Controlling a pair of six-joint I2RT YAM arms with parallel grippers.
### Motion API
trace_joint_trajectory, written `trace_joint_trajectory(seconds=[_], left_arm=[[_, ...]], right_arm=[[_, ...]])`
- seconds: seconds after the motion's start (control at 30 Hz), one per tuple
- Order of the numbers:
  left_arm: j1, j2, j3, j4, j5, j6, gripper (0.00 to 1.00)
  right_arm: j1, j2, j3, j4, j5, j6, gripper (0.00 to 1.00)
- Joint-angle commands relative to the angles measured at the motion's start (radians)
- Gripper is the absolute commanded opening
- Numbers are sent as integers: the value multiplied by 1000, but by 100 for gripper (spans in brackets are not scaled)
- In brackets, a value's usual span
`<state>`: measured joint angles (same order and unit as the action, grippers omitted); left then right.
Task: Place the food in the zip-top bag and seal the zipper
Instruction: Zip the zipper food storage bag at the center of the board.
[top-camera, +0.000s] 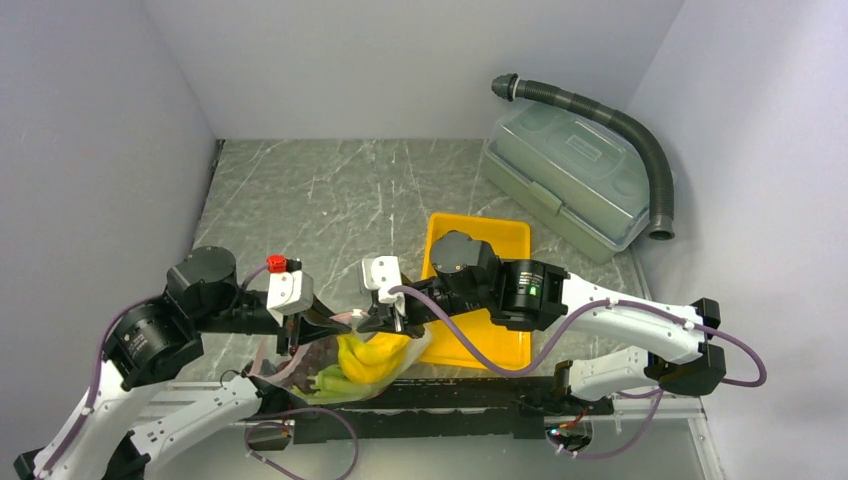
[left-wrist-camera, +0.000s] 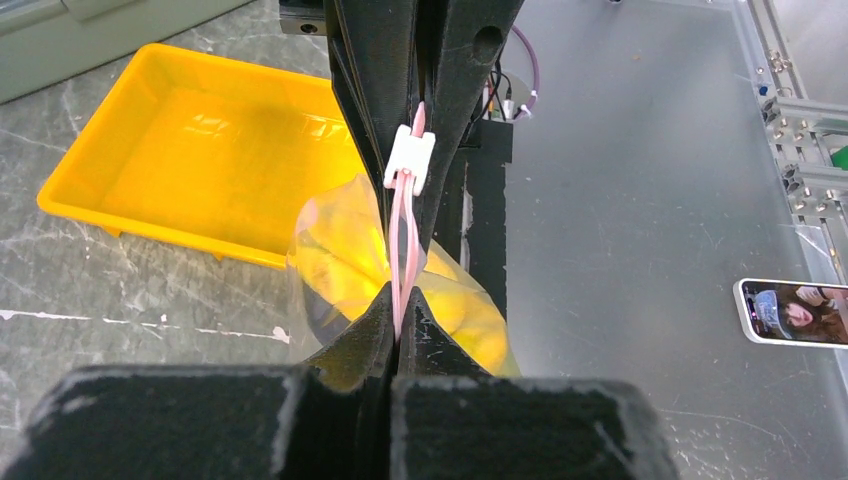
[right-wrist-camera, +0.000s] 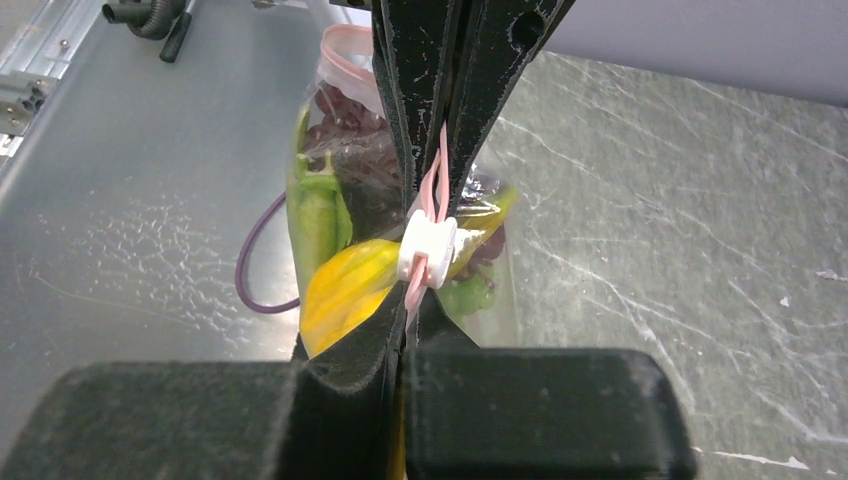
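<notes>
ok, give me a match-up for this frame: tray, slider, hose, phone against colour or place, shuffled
1 tray
2 slider
3 hose
4 phone

A white, on the pink zipper
B dark grey, curving over the box
C yellow
D flat on the metal plate

Pairs: 1-C, 2-A, 3-B, 4-D

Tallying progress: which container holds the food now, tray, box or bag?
The clear zip-top bag: bananas and greens show through it. The yellow tray looks bare; the grey-green box is lidded.
</notes>
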<state>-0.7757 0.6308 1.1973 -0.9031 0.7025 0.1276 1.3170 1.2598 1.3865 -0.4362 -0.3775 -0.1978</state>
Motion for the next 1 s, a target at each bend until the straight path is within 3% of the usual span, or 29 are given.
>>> trace_joint_trajectory(seconds=[0.0,0.1,0.33,0.43,0.63,0.97], left_arm=[[-1,-15,45,113,49,-19,0],[-2,-15,43,104,36,-23,0],[-2,-23,44,110,24,-42,36],[-1,-16,42,126,40,-50,43],[-1,0,37,131,64,-45,47],[-2,3,27,153,46,-51,43]], right_arm=[[-1,-17,32,51,-17,4,0],[-1,-22,39,34,-10,1,0],[-1,23,118,-60,5,9,0],[-1,42,140,-80,14,18,0],[-1,71,174,-96,57,66,0],[-9,87,188,-100,98,98,0]])
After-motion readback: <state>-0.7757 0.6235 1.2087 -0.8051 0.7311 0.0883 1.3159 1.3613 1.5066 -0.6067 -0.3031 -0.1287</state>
